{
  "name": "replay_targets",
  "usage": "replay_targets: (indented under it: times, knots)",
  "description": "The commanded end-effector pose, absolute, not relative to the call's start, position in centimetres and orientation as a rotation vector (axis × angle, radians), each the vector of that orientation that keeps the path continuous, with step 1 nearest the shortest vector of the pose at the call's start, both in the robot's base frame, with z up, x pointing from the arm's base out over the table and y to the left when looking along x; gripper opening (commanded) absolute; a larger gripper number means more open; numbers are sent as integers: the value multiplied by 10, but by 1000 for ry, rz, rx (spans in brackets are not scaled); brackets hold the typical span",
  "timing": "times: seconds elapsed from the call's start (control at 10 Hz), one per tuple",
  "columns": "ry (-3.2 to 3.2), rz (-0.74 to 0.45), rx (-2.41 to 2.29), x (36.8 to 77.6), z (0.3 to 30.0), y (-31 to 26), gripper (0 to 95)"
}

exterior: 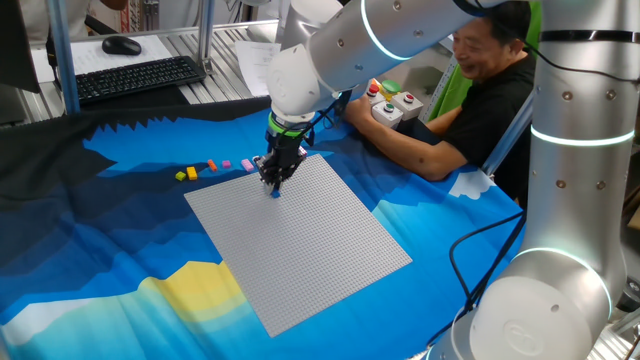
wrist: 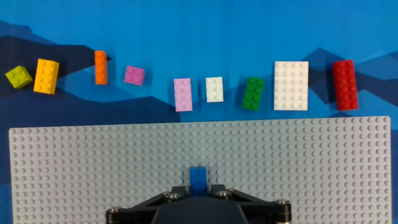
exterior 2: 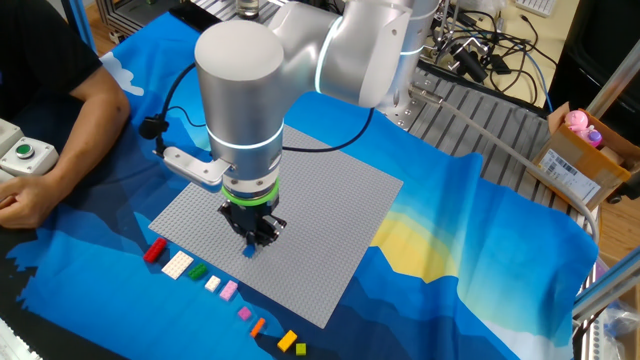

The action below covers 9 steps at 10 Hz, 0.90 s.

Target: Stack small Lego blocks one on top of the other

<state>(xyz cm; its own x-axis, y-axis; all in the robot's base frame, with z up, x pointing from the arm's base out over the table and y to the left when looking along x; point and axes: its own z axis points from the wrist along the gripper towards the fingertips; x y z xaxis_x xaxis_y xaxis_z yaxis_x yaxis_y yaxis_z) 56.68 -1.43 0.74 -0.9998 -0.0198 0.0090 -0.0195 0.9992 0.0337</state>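
My gripper [wrist: 198, 190] is shut on a small blue brick [wrist: 198, 178] and holds it down at the grey baseplate [wrist: 311, 174] near its edge. It shows in one fixed view [exterior: 273, 184] and in the other [exterior 2: 250, 240]. I cannot tell if the brick is seated on the studs. Beyond the plate edge several loose bricks lie in a row on the blue cloth: lime [wrist: 18, 76], yellow [wrist: 46, 76], orange [wrist: 101, 67], magenta [wrist: 134, 75], pink [wrist: 183, 94], small white [wrist: 214, 89], green [wrist: 253, 93], large white [wrist: 291, 85] and red [wrist: 345, 84].
A person's forearm [exterior: 420, 150] rests on the cloth by grey button boxes [exterior: 390, 100] at the plate's far corner. A keyboard [exterior: 140, 78] lies behind the cloth. A cardboard box [exterior 2: 580, 150] stands off the table edge.
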Motion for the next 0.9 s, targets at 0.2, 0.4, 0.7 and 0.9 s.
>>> replay_targets:
  times: [0.2,0.4,0.7,0.9]
  knots:
    - [-3131,-53,15,566,8,-10,0]
    - [-3134,-56,11,565,4,-10,0]
    - [-3127,-54,-9,566,8,-6,0]
    - [-3133,-57,-11,566,5,-5,0]
